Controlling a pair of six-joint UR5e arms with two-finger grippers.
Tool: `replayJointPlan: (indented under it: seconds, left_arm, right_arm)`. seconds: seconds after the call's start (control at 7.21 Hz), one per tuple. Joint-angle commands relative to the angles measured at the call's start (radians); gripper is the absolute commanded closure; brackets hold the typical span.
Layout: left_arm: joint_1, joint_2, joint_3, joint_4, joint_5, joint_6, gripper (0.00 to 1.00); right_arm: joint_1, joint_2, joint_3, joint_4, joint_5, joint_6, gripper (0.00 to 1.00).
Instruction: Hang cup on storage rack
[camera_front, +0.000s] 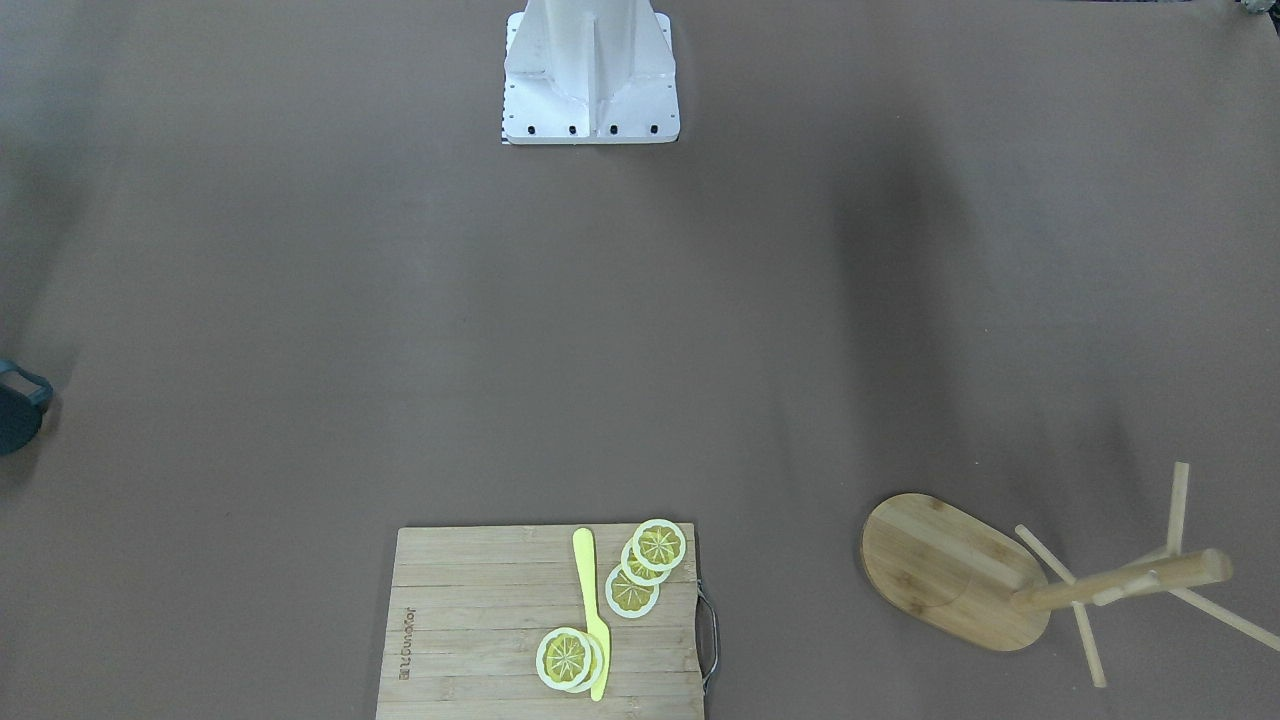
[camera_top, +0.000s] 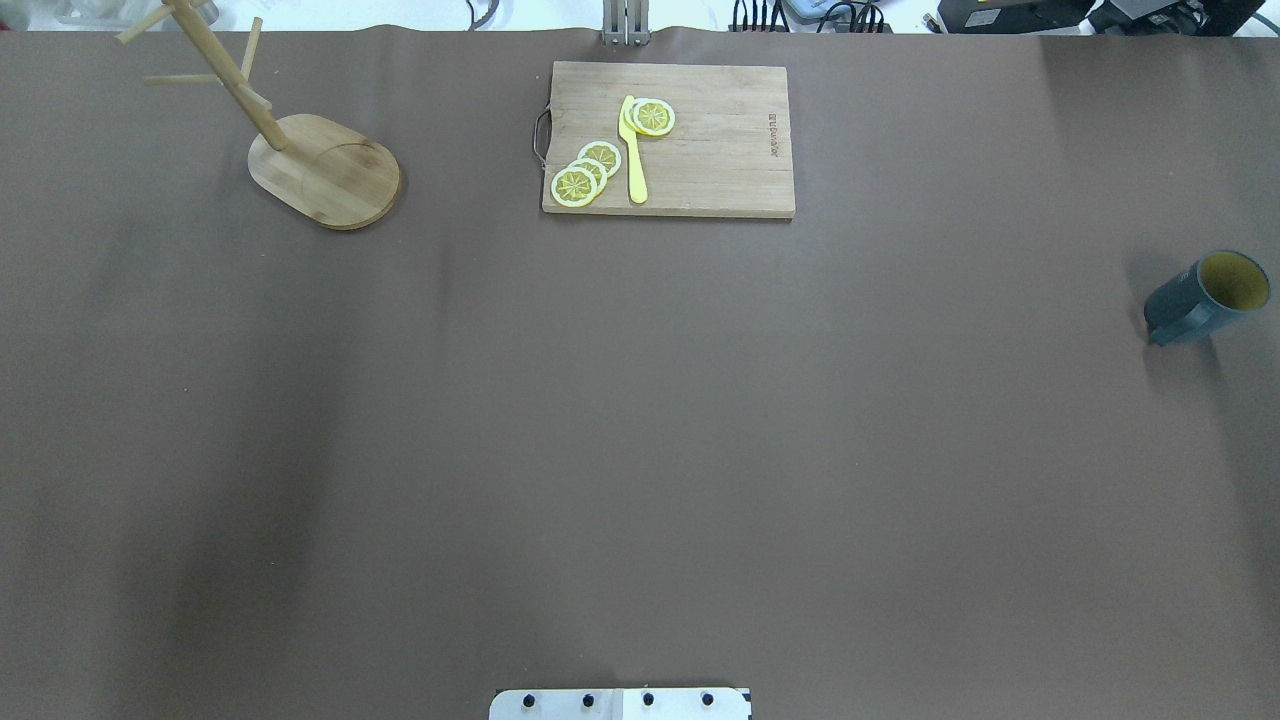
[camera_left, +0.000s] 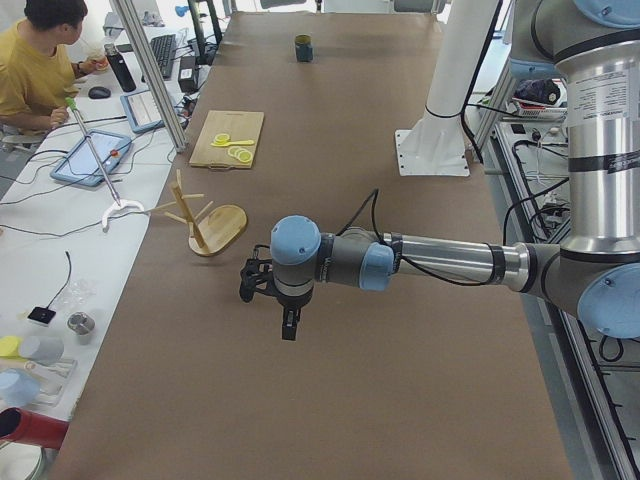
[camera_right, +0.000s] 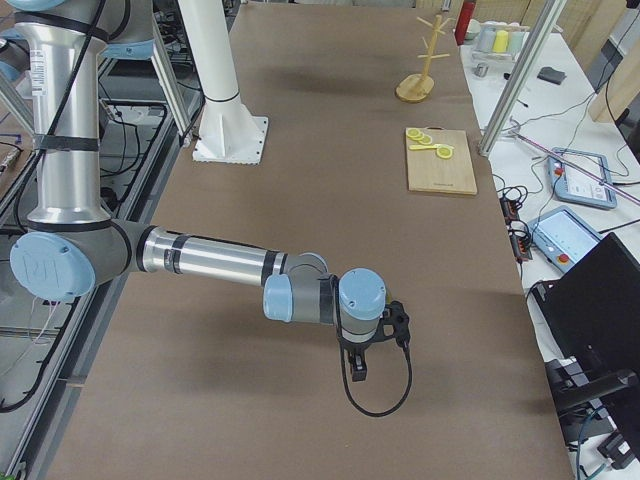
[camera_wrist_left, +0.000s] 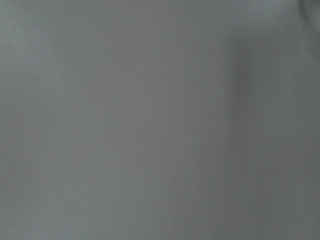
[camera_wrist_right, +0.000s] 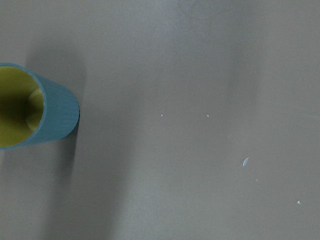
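Observation:
The cup (camera_top: 1205, 297), dark teal with a yellowish inside, stands upright near the table's right edge; it also shows as the cup (camera_front: 18, 405), the cup (camera_left: 303, 47) and the cup (camera_wrist_right: 35, 107) at the right wrist view's left edge. The storage rack (camera_top: 325, 172), a bamboo mug tree on an oval base, stands at the far left; the rack (camera_front: 950, 570), the rack (camera_left: 215, 225) and the rack (camera_right: 420, 65) are the same thing. My left gripper (camera_left: 287, 322) hangs over bare table short of the rack. My right gripper (camera_right: 358, 372) points down. Whether either is open or shut, I cannot tell.
A slatted cutting board (camera_top: 668, 140) with lemon slices (camera_top: 585, 172) and a yellow knife (camera_top: 632, 150) lies at the far middle. The robot's white pedestal (camera_front: 590, 70) stands at the near edge. A person (camera_left: 40, 70) sits at a side desk beyond the far edge.

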Motion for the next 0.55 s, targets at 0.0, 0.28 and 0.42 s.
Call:
replayJointPlan:
  seconds: [0.0, 0.28, 0.42]
  left_arm:
    - [0.000, -0.001, -0.005, -0.007, -0.005, 0.000, 0.01]
    - [0.000, 0.003, -0.004, -0.021, -0.008, -0.002, 0.01]
    - [0.000, 0.005, -0.001, -0.057, -0.002, -0.002, 0.01]
  right_arm:
    - [-0.001, -0.003, -0.003, -0.001, 0.004, 0.004, 0.00]
    - [-0.001, -0.004, 0.007, 0.016, 0.025, -0.009, 0.00]
    - [-0.001, -0.006, 0.004, 0.029, 0.019, 0.000, 0.00]
